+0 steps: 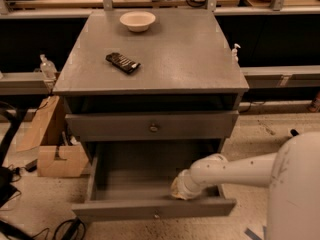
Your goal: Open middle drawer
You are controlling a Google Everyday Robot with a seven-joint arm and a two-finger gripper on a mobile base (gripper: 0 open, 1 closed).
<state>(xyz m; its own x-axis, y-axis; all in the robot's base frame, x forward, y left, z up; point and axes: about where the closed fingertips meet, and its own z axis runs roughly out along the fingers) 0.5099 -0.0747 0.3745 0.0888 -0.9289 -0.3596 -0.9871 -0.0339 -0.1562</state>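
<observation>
We find the middle drawer (125, 210) low on the grey cabinet (227, 81), already standing well out toward the near side, its bare floor showing and its small round knob (156, 215) at the centre of the front panel. The front's long axis runs left to right, and the drawer slides near and far, so any pull left to make goes straight toward the near side. The gripper (179, 189) sits inside the drawer, just behind the front panel and to the right of the knob. The panel therefore lies on the gripper's near side, at or against it, though we cannot make out actual contact. The white arm (235, 170) reaches in from the right. The gripper is pressed together, though we cannot tell whether it holds anything. Above, the upper drawer (110, 126) looks shut. On the cabinet top rest a pale bowl (137, 20) at the far edge and a dark packet (122, 62) left of centre. We judge the opening mostly done.
</observation>
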